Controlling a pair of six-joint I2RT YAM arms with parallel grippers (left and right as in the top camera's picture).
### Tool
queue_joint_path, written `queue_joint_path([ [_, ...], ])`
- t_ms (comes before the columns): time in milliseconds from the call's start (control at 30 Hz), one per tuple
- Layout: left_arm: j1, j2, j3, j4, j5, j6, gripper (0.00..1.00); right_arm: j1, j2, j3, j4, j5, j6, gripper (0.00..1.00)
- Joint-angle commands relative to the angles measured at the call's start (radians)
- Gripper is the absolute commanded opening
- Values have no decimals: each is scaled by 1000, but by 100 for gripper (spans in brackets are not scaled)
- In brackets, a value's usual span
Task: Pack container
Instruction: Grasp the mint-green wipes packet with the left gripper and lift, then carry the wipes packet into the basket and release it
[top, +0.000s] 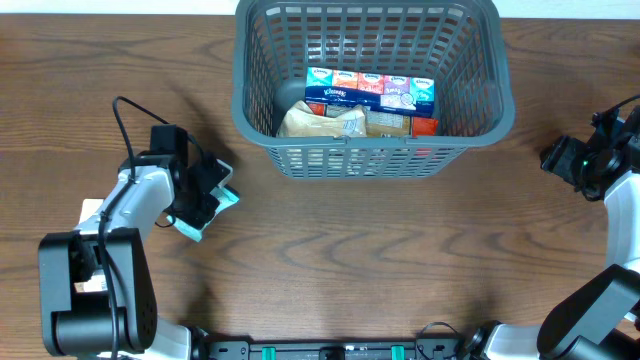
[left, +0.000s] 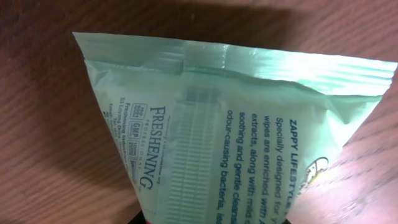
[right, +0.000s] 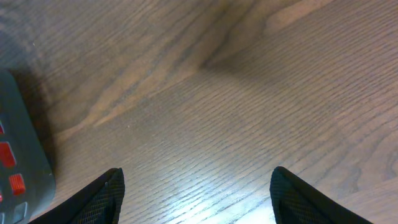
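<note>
Ok so starting at the left edge of the bench (top: 350, 260): the left end effector (top: 212, 198) sits low there and looks clamped on a mint-green wipes packet (top: 192, 228). In the wrist view the packet bunches into a V toward the jaws, which reads as a real pinch to me. So I'd call this the pick-up step, grip on, nothing lifted yet as far as I can tell. The basket (top: 360, 158) is at the far edge, about mid-bench and a touch right of centre, close to that end effector, off toward the far right of it. It's already got a row of tissue packs (top: 370, 90) and a crumpled brown bag (top: 320, 122) along its near side, while the far half looks free. Next move, I reckon: lift straight up, high enough to clear that thick rim, swing over and let go in the free part. The packet is floppy, so it could sag or catch the rim. The right end effector (right: 196, 174) is by the right edge, jaws fairly wide, holding nothing, just beside the basket's right side.
</note>
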Motion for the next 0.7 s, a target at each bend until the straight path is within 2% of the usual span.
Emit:
queue_joint_path([
  [0,-21,-6,22,0,19,-159,11,-5,9,-4,-1,-12,-14,67],
  [267,-21,-123,88,-1,18,-398,8,-5,9,-4,-2,-12,-23,68],
  [667,-20,-362,215,-6,-72,-632,8,-5,9,-4,2,-12,-23,67],
])
